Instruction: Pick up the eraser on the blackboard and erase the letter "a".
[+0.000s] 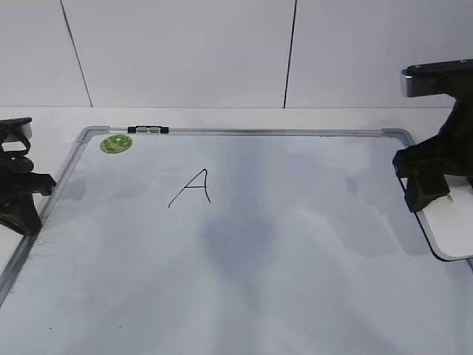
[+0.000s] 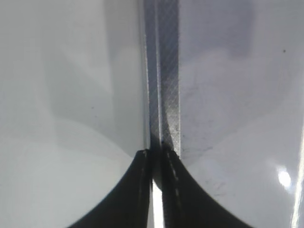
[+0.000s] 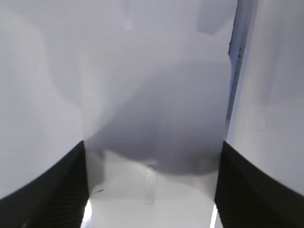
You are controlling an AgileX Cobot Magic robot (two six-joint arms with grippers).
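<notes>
Exterior view shows the left gripper (image 1: 22,194) at nine o'clock, parked over the silver frame of the blackboard (image 1: 244,132), its jaws closed on nothing. A green sticker (image 1: 116,143) sits toward eleven o'clock. The drawn letter (image 1: 194,188), an angular capital, lies just left of centre. At three o'clock the right gripper (image 1: 427,194) straddles the white eraser (image 1: 452,225), jaws spread on either side.
</notes>
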